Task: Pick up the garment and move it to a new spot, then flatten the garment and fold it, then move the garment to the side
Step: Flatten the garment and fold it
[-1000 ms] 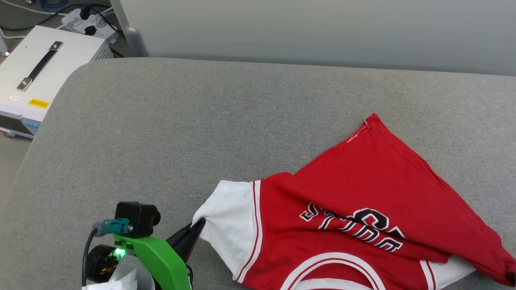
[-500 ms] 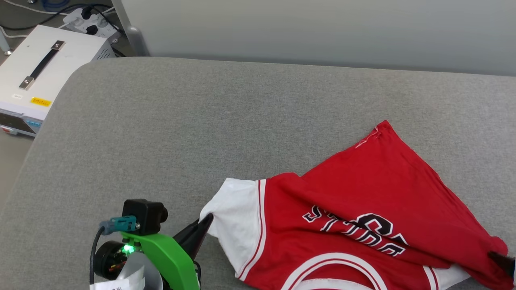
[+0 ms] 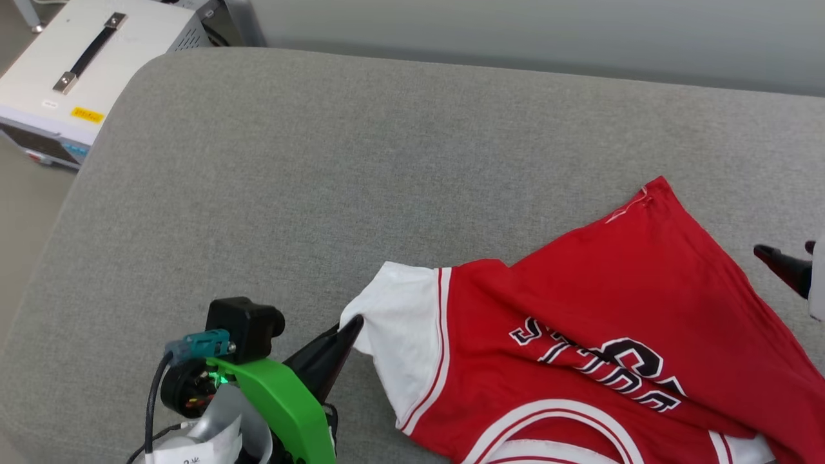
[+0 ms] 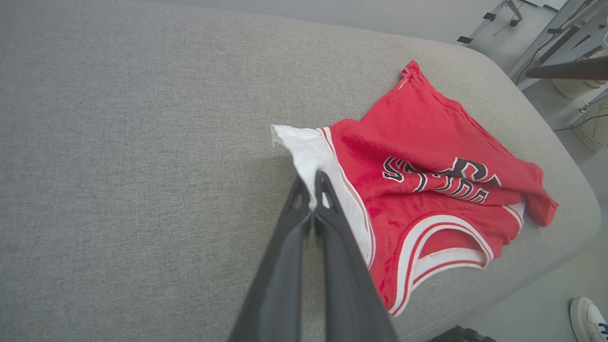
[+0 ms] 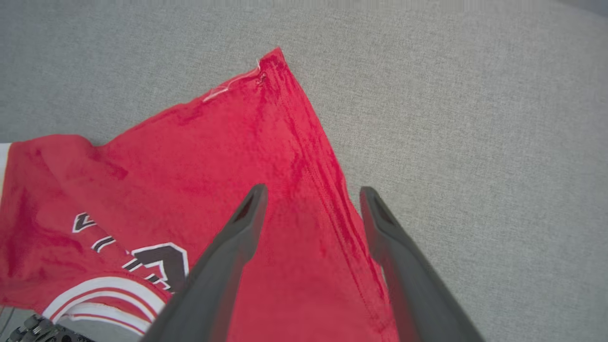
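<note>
- The grey padded surface [image 3: 258,193] runs across the head view. The left wrist view also takes in its rounded far corner, with floor and metal frame legs beyond.
- The garment [image 3: 580,309], a red jersey T-shirt, lies crumpled on the right-hand part of that surface, one hem corner pointing away from the robot. The head view's bottom and right edges cut it off. The left wrist view [image 4: 427,142] takes it in whole, with the white-and-red banded neckline near the front edge of the surface.
- A white equipment box [image 3: 84,71] with a black handle and a yellow label sits off the surface's far left corner, clipped by the frame.
- The left gripper [image 3: 356,322] has its fingers pressed together. The left wrist view [image 4: 309,184] shows the edge of the white sleeve pinched between the tips.
- The right gripper [image 3: 785,248] shows as two dark tips at the head view's right edge. Its own wrist view [image 5: 313,190] shows the fingers spread wide over the red cloth, with nothing between them. Whether they touch the fabric cannot be told.
- The black, white-outlined lettering is buckled into folds and unreadable.
- A white shoe [image 4: 589,318] is on the floor, partly cut off.
</note>
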Available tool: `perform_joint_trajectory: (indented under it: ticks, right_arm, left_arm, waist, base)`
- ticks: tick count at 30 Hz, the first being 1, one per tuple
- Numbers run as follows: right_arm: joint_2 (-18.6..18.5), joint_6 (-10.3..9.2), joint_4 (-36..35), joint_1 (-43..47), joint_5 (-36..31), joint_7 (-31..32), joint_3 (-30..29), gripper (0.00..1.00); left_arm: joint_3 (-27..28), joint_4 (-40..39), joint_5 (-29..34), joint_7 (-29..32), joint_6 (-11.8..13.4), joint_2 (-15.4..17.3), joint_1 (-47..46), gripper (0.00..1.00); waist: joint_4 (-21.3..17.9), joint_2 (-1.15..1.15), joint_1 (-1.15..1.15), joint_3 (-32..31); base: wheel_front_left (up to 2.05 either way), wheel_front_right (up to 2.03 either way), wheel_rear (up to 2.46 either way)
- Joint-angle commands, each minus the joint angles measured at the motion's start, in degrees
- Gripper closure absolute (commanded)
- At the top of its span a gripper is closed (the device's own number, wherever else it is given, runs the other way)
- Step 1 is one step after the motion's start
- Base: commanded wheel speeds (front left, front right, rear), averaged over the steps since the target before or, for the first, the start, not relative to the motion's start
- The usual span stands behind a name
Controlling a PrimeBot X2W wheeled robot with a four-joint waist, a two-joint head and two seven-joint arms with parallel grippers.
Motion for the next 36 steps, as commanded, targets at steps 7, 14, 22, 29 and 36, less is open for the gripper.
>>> perform_joint_trajectory:
  ticks: [7, 14, 22, 29, 36]
  right_arm:
    - [-2.6, -0.03, 7.6, -10.0, -2.3, -0.2, 5.4, 0.00]
    - [-4.3, -0.03, 15.6, -15.5, -4.3, -1.9, 9.0, 0.00]
    - [-6.3, -0.03, 22.2, -16.4, -5.4, -3.7, 12.2, 0.00]
    - [-6.9, -0.03, 26.5, -16.3, -4.0, -8.1, 13.2, 1.00]
    - [-6.2, -0.03, 28.2, -18.0, -3.0, -14.0, 12.5, 1.00]
  left_arm:
    - [-0.7, -0.7, 1.2, 0.0, -1.4, -1.2, -3.2, 1.00]
    - [-1.7, 0.4, 1.4, -0.5, -2.7, -2.8, -4.8, 1.00]
    - [-2.3, 1.6, 1.2, -1.0, -3.8, -3.9, -5.8, 1.00]
    - [-2.2, 2.6, 0.7, -1.3, -4.2, -3.9, -5.8, 1.00]
    - [-1.3, 3.4, 0.0, -1.7, -3.8, -3.3, -5.4, 1.00]
  waist:
    - [6.4, 0.00, 0.00, 8.0]
    - [9.9, 0.00, 0.00, 11.3]
    - [12.2, 0.00, 0.00, 12.3]
    - [12.7, 0.00, 0.00, 11.6]
    - [11.5, 0.00, 0.00, 9.4]
  base:
    - [0.00, 0.00, 0.00]
    - [0.00, 0.00, 0.00]
    - [0.00, 0.00, 0.00]
    - [0.00, 0.00, 0.00]
    - [0.00, 0.00, 0.00]
